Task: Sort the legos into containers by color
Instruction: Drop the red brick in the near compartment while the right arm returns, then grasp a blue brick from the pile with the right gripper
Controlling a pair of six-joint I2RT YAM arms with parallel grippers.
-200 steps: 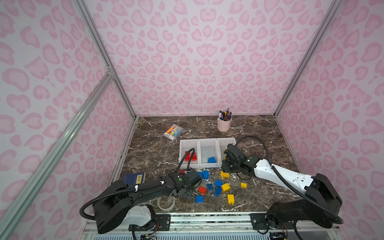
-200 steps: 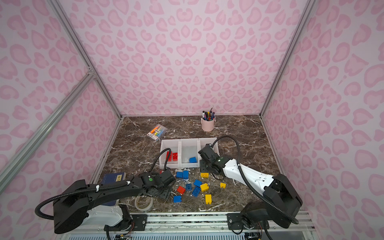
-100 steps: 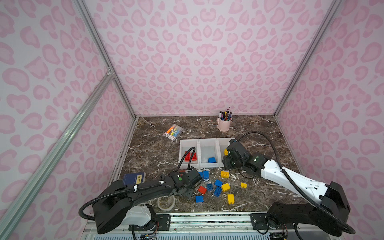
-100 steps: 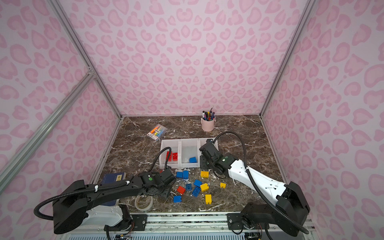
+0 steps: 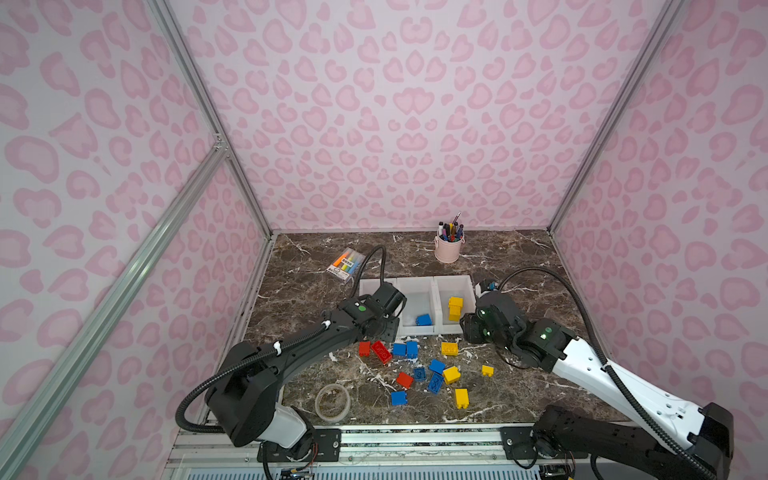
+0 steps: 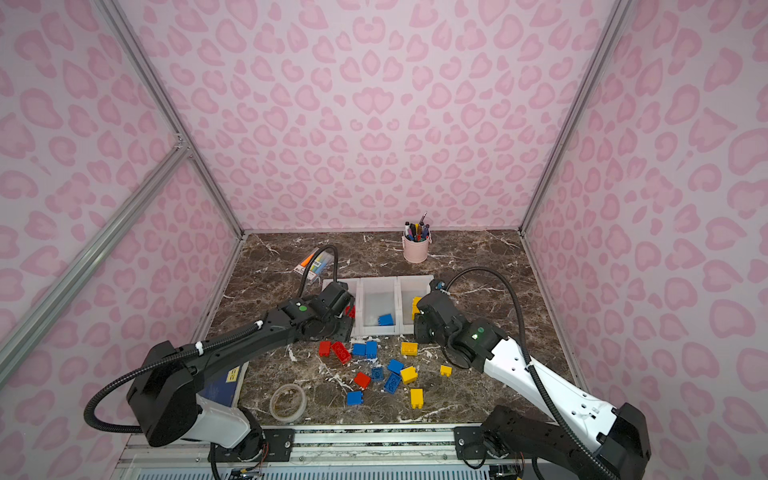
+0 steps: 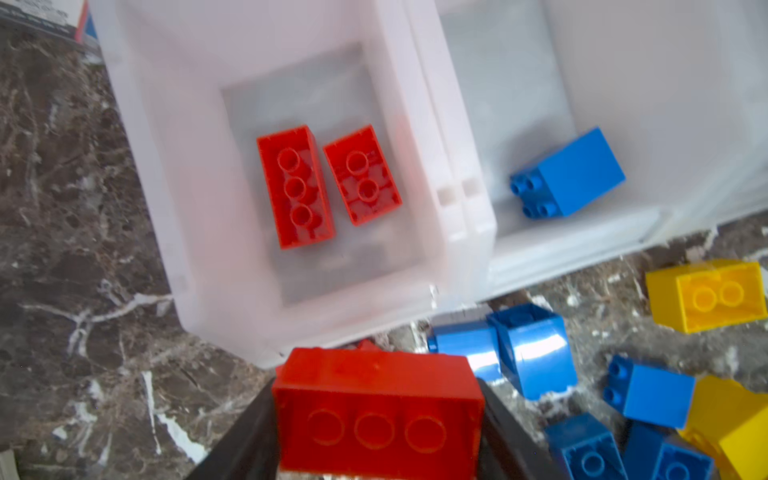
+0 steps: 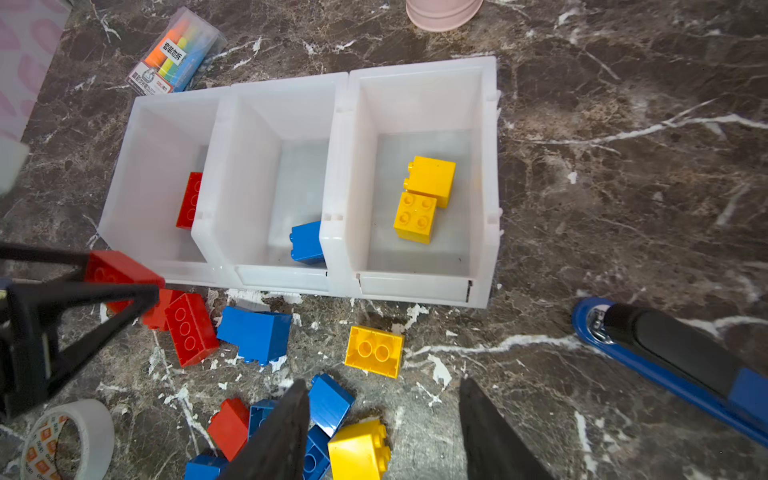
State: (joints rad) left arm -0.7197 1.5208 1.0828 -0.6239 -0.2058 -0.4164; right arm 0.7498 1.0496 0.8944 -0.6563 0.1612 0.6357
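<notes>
Three joined white containers (image 5: 417, 281) stand mid-table. In the left wrist view the left one holds two red legos (image 7: 295, 187) and the middle one a blue lego (image 7: 567, 174). The right one holds two yellow legos (image 8: 424, 195). Loose red, blue and yellow legos (image 5: 432, 370) lie in front of the bins. My left gripper (image 7: 376, 399) is shut on an oblong red lego (image 7: 374, 428), held just before the left bin's front lip (image 8: 118, 270). My right gripper (image 8: 383, 386) is open and holds nothing. It hangs over the table in front of the right bin, above a yellow brick (image 8: 374, 351).
A pink pen cup (image 5: 448, 249) stands at the back. A highlighter pack (image 5: 347, 266) lies behind the bins on the left. A tape roll (image 5: 332, 402) lies front left, and a blue stapler (image 8: 673, 357) lies right of the bins.
My left gripper closed on the red lego in the loose pile and carried it up toward the left bin. My right gripper rose near the right bin.
</notes>
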